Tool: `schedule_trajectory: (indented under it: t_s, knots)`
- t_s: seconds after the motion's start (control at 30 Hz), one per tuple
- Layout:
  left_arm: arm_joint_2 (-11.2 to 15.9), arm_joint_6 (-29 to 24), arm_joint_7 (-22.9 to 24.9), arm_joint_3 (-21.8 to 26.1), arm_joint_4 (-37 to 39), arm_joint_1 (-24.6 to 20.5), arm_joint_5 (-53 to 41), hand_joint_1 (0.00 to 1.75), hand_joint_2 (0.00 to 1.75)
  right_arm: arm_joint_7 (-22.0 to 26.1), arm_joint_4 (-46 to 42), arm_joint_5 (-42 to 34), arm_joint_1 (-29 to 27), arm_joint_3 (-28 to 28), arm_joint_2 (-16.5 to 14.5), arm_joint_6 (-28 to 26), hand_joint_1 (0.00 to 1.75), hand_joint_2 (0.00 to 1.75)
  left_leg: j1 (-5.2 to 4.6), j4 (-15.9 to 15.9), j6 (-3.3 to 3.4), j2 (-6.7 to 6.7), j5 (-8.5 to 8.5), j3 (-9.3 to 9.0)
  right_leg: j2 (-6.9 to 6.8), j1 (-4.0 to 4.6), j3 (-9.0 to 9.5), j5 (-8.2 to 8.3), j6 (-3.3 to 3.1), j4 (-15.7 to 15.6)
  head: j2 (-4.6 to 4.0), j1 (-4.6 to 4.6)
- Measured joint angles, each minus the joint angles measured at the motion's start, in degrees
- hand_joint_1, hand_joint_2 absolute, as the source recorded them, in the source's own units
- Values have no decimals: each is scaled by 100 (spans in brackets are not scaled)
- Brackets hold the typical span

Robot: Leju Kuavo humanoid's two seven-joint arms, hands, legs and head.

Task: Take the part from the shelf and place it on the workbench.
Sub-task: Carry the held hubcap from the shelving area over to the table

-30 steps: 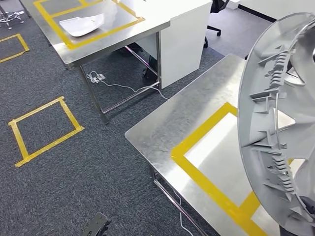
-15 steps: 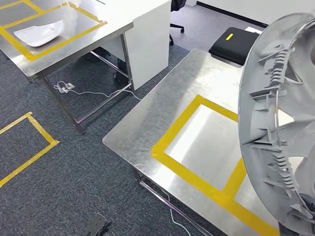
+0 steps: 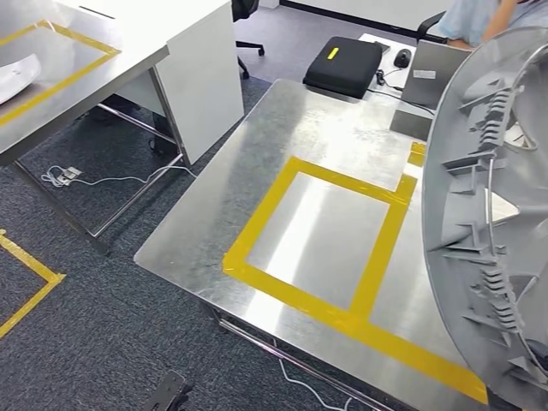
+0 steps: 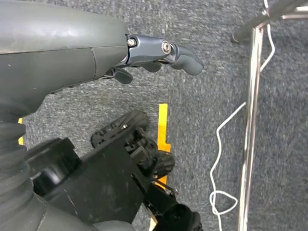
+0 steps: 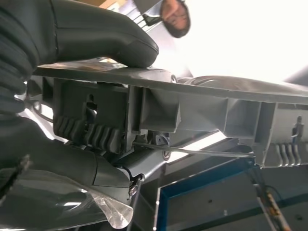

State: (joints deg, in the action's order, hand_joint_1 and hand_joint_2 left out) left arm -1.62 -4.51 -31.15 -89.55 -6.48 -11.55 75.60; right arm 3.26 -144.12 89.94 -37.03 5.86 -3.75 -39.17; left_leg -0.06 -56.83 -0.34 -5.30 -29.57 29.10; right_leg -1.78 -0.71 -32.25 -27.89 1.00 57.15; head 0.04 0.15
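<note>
The part (image 3: 491, 223) is a big round grey plastic cover with ribs and clips, held on edge at the right of the head view, over the right end of the workbench (image 3: 213, 214). My right hand (image 5: 91, 43) grips the part (image 5: 203, 101) by its rim, the thumb lying on one face and the fingers (image 5: 72, 168) on the other. The workbench is a steel table with a yellow tape rectangle (image 3: 297, 300) on its top. My left hand (image 4: 152, 53) hangs over the carpet, fingers loosely out, holding nothing.
At the far left stands a second steel table (image 3: 71, 94) with a white part (image 3: 13, 73) on it, and beside it a white cabinet (image 3: 193, 77). A black bag (image 3: 342, 64) and a person (image 3: 478, 17) are beyond the workbench. Cables (image 3: 97, 180) lie on the carpet.
The whole view has swung: the workbench has slid left and more of its top shows, the camera having turned. The part stays in my right hand.
</note>
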Motion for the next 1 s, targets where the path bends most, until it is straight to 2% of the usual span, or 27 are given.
schedule_trajectory:
  t_s: [0.07, 0.1, 0.13, 0.17, 0.2, 0.23, 0.27, 0.3, 0.33, 0.37, 0.4, 0.43, 0.5, 0.53, 0.6, 0.63, 0.67, 0.7, 0.73, 0.77, 0.83, 0.9, 0.93, 1.0]
  knots:
    - [-4, 4, -14, 1, -1, -4, 28, 0, 175, -28, 1, 1, -5, 2, 2, 0, 175, 175, 26, -344, -45, 218, -254, 129, 90, -15, 3, 20, -73, -19, 0, -18]
    - [-3, 6, -23, 2, -1, 8, 45, 0, 175, -43, 2, 1, -5, 3, 3, 0, 175, 175, 33, -698, -54, 350, -451, 277, 137, -12, 1, 22, -98, -20, 0, -24]
    - [-2, 7, -31, 2, -1, 27, 57, 0, 175, -59, 5, 1, -3, 4, 4, 0, 175, 175, 36, -1115, -55, 428, -644, 465, 194, -5, -1, 23, -117, -19, 0, -26]
    - [-2, 8, -38, 2, -1, 49, 67, 0, 175, -75, 13, 0, -3, 4, 4, 0, 175, 175, 36, -1469, -51, 462, -769, 633, 262, 5, 0, 23, -126, -18, 0, -25]
    - [-2, 9, -43, 2, -1, 66, 73, 0, 175, -88, 22, -1, -3, 4, 4, 0, 175, 175, 34, -1659, -41, 476, -784, 732, 334, 16, 2, 24, -131, -17, 0, -24]
    - [-2, 10, -49, 2, -1, 75, 80, 0, 175, -99, 32, 0, -4, 4, 4, 0, 175, 175, 32, -1621, -22, 488, -675, 730, 411, 25, 7, 25, -131, -14, 0, -24]
    - [-2, 11, -54, 2, -1, 77, 87, 0, 175, -109, 40, 0, -5, 4, 4, 0, 175, 175, 29, -1366, 5, 519, -472, 628, 486, 31, 17, 25, -131, -12, 0, -24]
    - [2, 12, -58, 2, -1, 76, 92, 0, 175, -119, 45, 0, -6, 4, 5, 0, 175, 175, 27, -980, 37, 591, -230, 464, 556, 34, 29, 26, -130, -10, 0, -25]
    - [10, 12, -63, 2, 0, 74, 98, 0, 175, -128, 48, 0, -6, 4, 5, 0, 175, 175, 27, -606, 69, 722, -49, 303, 621, 38, 32, 28, -122, -5, 0, -21]
    - [18, 13, -67, 2, 1, 74, 103, 0, 175, -139, 49, 1, -3, 4, 7, 0, 175, 175, 28, -312, 94, 842, 65, 181, 680, 38, 24, 33, -109, 5, 0, -20]
    - [25, 14, -70, 2, 1, 71, 107, 0, 175, -152, 50, 1, -2, 4, 9, 0, 175, 175, 26, -142, 109, 927, 99, 117, 739, 30, -3, 44, -82, 12, 0, -23]
    - [29, 16, -72, 2, 0, 68, 110, 0, 175, -162, 50, 1, -4, 4, 11, 0, 175, 175, 21, -87, 118, 958, 82, 103, 797, 18, -36, 63, -44, 12, 0, -26]
    - [28, 20, -78, 2, -1, 54, 112, 0, 175, -173, 51, 0, -21, 4, 19, 0, 175, 175, 21, -15, 145, 849, 105, 92, 859, -2, -109, 83, 28, 16, 0, -37]
    - [29, 21, -80, 3, -1, 48, 113, 0, 175, -173, 52, 0, -30, 5, 22, 0, 175, 175, 27, 23, 168, 788, 131, 85, 781, 1, -159, 38, 51, 72, 0, -32]
    - [30, 22, -84, 4, 0, 47, 114, 0, 175, -173, 55, 0, -20, 6, 38, -1, 175, 175, 38, 84, 210, 640, 173, 77, 472, 10, -409, -253, 84, 549, 0, -15]
    - [30, 22, -85, 4, 0, 57, 115, 0, 175, -173, 56, 0, -12, 7, 47, -2, 175, 175, 31, 88, 221, 569, 177, 83, 336, 11, -586, -445, 108, 927, 0, -8]
    - [30, 23, -85, 4, -1, 68, 114, 0, 175, -173, 58, 1, -4, 7, 57, -2, 175, 175, 25, 86, 227, 486, 178, 90, 264, 3, -761, -606, 134, 1307, 0, -4]
    - [29, 23, -85, 4, -1, 77, 114, 0, 175, -173, 61, 1, -4, 7, 65, -2, 175, 175, 22, 84, 226, 405, 176, 94, 234, -7, -862, -670, 157, 1542, 0, -5]
    - [29, 23, -85, 4, -1, 81, 114, 0, 175, -173, 63, 1, -6, 7, 69, -2, 175, 175, 22, 81, 223, 326, 174, 98, 211, -18, -865, -636, 178, 1583, 0, -3]
    - [27, 23, -85, 4, -1, 80, 114, 0, 175, -173, 66, 1, -7, 7, 72, -2, 175, 175, 24, 77, 215, 257, 169, 97, 182, -31, -754, -512, 193, 1406, 0, -3]
    - [26, 23, -85, 4, -1, 74, 114, 0, 175, -176, 69, 0, -4, 7, 73, -1, 175, 175, 21, 54, 175, 136, 144, 91, -13, -38, -285, -202, 210, 601, 0, 2]
    - [31, 23, -85, 4, 0, 70, 114, 0, 175, -184, 72, 0, -1, 7, 74, -1, 175, 175, -2, 14, 110, 45, 115, 86, -161, -17, 39, -73, 154, 51, 0, -3]
    - [34, 23, -85, 4, 0, 68, 114, 0, 175, -187, 74, 0, -1, 7, 74, -2, 175, 175, -13, 4, 79, 5, 112, 83, -163, 2, 63, -88, 112, 5, 0, -7]
    - [28, 23, -85, 4, -1, 50, 114, 0, 175, -192, 75, 0, -11, 7, 76, -2, 175, 175, 0, -10, 23, -46, 101, 70, -49, 3, 43, -46, 26, 4, 0, -13]
